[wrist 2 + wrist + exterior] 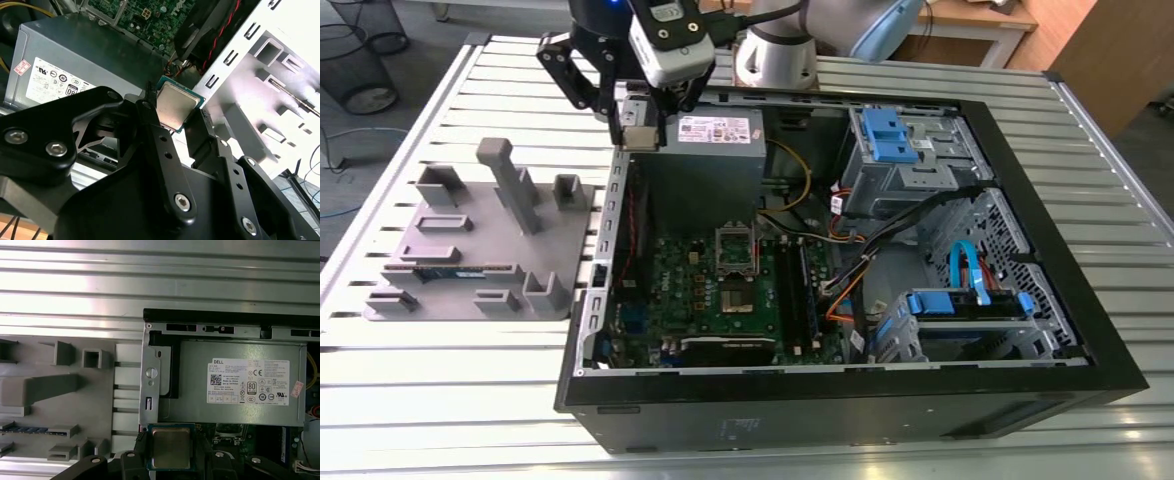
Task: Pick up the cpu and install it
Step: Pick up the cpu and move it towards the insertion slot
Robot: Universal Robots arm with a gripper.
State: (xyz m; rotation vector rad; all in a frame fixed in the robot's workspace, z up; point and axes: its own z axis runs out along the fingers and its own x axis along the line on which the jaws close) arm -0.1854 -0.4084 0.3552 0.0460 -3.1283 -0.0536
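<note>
The cpu (172, 107) is topped with satin silver metal; the gripper (175, 120) is finished matt black; the table (454, 380) is ribbed metal.

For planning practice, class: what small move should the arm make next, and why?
Probably carry the square silver-topped cpu, clamped in the end effector, toward the metal-framed socket: it hangs by the grey power supply box, well short of the socket.

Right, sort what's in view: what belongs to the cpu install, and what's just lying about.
For the job: cpu, held in the pincer; socket on the motherboard.
Lying about: memory stick in the grey holder; power supply; blue drive cages.
</note>
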